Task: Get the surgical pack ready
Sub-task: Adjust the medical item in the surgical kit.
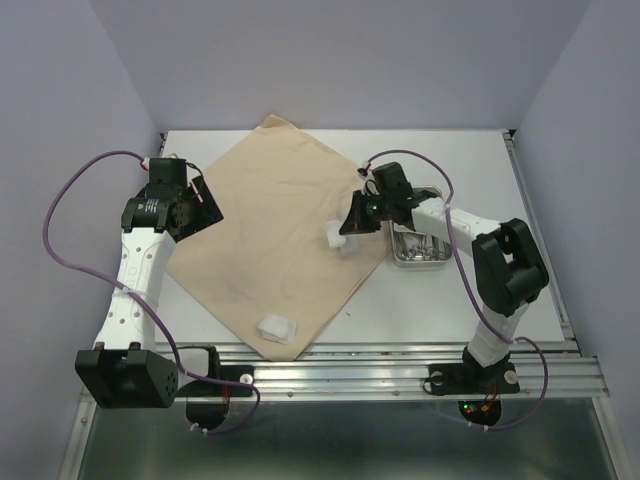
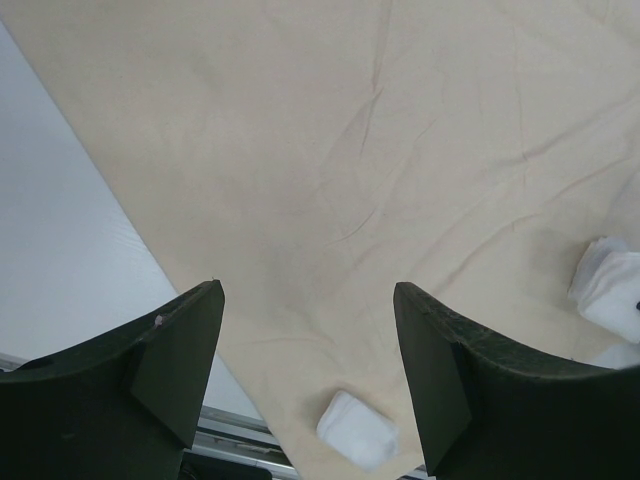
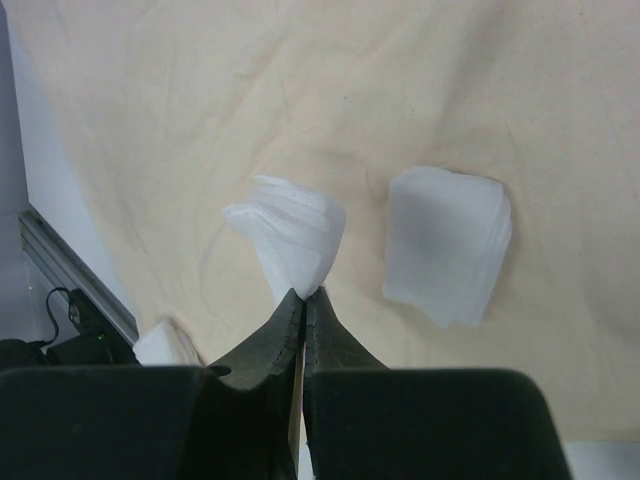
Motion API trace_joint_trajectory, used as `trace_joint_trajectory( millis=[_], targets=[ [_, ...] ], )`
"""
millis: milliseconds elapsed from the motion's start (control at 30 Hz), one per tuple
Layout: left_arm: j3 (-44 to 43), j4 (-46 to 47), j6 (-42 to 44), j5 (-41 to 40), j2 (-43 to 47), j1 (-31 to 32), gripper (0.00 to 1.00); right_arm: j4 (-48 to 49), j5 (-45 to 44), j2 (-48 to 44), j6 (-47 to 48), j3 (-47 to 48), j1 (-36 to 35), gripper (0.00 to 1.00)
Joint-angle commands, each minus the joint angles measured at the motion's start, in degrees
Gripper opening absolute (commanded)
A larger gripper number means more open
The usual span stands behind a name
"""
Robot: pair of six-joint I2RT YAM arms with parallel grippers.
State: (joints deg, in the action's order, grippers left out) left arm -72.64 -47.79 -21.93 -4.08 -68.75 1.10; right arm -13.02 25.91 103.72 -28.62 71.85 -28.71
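The beige cloth sheet [image 1: 270, 215] lies flat as a diamond on the table. My right gripper [image 1: 350, 226] is over its right corner, shut on a bunched white gauze pad [image 3: 290, 235] and holding it just above the cloth [image 3: 200, 100]. In the right wrist view its fingertips [image 3: 306, 294] pinch the pad's edge, and a second gauze pad [image 3: 447, 245] lies flat beside it. A third pad [image 1: 277, 327] lies at the cloth's near corner and also shows in the left wrist view [image 2: 357, 430]. My left gripper [image 2: 308, 300] is open and empty over the cloth's left side [image 1: 205, 205].
The steel tray [image 1: 420, 261] stands on the white table to the right of the cloth, with silver instruments [image 1: 420, 243] in it, behind my right arm. A metal rail [image 1: 400, 365] runs along the table's near edge. Grey walls enclose the table.
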Motion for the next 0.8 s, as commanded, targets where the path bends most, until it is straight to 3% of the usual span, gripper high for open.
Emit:
trace_joint_trajectory(
  millis=[0,767],
  targets=[
    [0.57,1.12,0.22,0.38,1.34,-0.22,0.80,-2.72,2.92,-1.77,3.40,0.22,1.20,0.01],
    [-0.22,1.03,-0.13,0.56,0.37,-0.22,0.80,-2.54,1.69,2.89,4.63,-1.01,4.01,0.01]
  ],
)
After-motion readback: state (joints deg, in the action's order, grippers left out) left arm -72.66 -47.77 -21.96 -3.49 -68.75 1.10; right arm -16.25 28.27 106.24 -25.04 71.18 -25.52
